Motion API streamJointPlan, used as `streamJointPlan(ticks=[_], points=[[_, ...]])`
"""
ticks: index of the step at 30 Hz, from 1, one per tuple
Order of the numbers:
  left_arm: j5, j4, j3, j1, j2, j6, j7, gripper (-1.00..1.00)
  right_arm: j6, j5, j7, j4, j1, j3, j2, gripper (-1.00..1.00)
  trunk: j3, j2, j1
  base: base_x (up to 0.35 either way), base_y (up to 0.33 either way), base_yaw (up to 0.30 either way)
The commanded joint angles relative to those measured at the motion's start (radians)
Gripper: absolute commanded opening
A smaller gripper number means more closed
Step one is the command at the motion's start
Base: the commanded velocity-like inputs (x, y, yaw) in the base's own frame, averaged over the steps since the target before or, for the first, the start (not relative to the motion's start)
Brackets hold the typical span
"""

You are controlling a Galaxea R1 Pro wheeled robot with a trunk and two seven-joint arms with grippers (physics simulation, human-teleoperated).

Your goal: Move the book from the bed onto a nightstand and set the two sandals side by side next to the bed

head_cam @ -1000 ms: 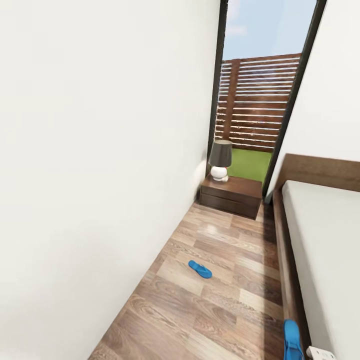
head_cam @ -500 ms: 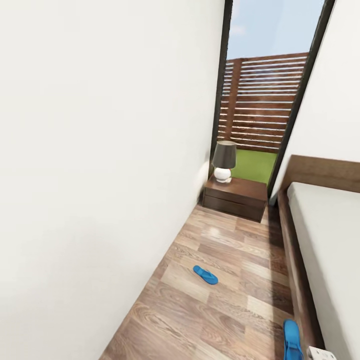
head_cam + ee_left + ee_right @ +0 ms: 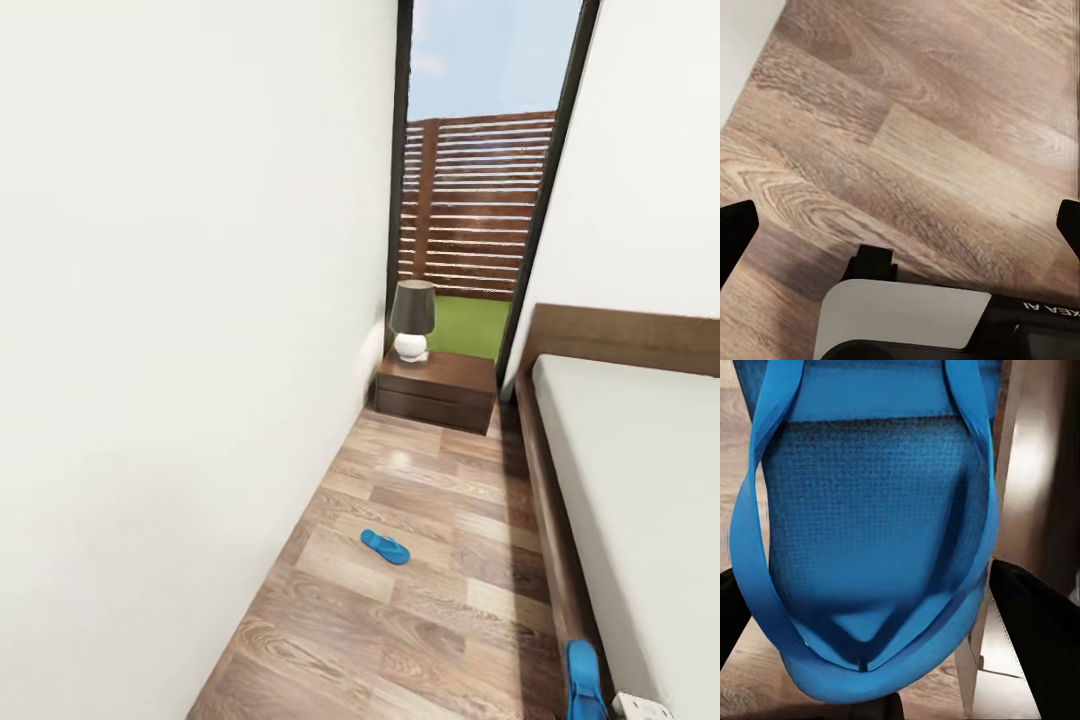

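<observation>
A plain white wall [image 3: 180, 350] is filling the left of the head view, running back to one tall black-framed window [image 3: 480, 170] that is showing a slatted wooden fence [image 3: 475, 205] and a strip of grass [image 3: 468, 325]. Below the window one dark-brown nightstand [image 3: 437, 390] is standing against the wall, with two drawer fronts facing out and one table lamp [image 3: 412, 318] sitting on its top, dark shade over a round white base. The wood-plank floor [image 3: 400, 620] is stretching toward the camera as a narrow aisle between wall and bed.

Two blue sandals are showing, well apart. One sandal [image 3: 385, 546] is lying flat on the planks about mid-aisle, angled across the boards, nearer the wall than the bed. The second sandal [image 3: 585, 682] is hanging in the right gripper at the bottom right of the head view, just beside the bed's wooden frame, with a corner of the right gripper [image 3: 640, 706] next to it.

One bed [image 3: 640, 470] is taking up the right side, its brown headboard against the far wall and its light grey mattress lying bare in the part that is visible.

In the left wrist view the left gripper [image 3: 900, 225] is pointing down at bare planks, its two dark fingertips spread wide at opposite edges with nothing between them.

In the right wrist view the second sandal [image 3: 870, 532] is hanging close before the camera, straps facing it, held between two dark fingers [image 3: 1042, 637].
</observation>
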Motion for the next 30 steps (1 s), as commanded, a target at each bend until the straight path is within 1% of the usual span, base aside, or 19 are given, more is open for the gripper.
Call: streamJointPlan(ticks=[1, 4, 8, 16, 21, 30], points=[[0.008, 0.000, -0.006, 0.000, 0.000, -0.003, 0.004, 1.00, -0.001, -0.010, 0.003, 0.001, -0.001, 0.008, 0.000, -1.00, -0.001, -0.001, 0.000, 0.000, 0.000, -0.299], [0.008, 0.001, -0.006, -0.001, 0.000, -0.004, 0.004, 1.00, -0.001, -0.010, 0.003, 0.001, -0.001, 0.008, 0.000, -1.00, -0.001, -0.001, 0.000, 0.035, 0.028, -0.300], [0.008, 0.001, -0.005, 0.000, 0.001, -0.005, 0.004, 1.00, -0.001, -0.010, 0.003, 0.001, -0.001, 0.008, 0.000, -1.00, -0.001, -0.001, 0.000, 0.179, 0.170, -0.236], [0.008, 0.001, -0.005, 0.000, 0.001, -0.005, 0.004, 1.00, -0.001, -0.010, 0.003, 0.001, -0.001, 0.008, 0.000, -1.00, -0.001, -0.001, 0.000, 0.204, 0.200, -0.039], [0.008, 0.000, -0.005, 0.000, 0.001, -0.005, 0.004, 1.00, -0.001, -0.010, 0.003, 0.001, -0.001, 0.008, 0.000, -1.00, -0.001, -0.001, 0.000, 0.031, 0.030, -0.113], [0.008, 0.001, -0.005, 0.000, 0.001, -0.005, 0.004, 1.00, -0.001, -0.010, 0.003, 0.001, -0.001, 0.008, 0.000, -1.00, -0.001, -0.001, 0.000, 0.003, 0.003, -0.279]])
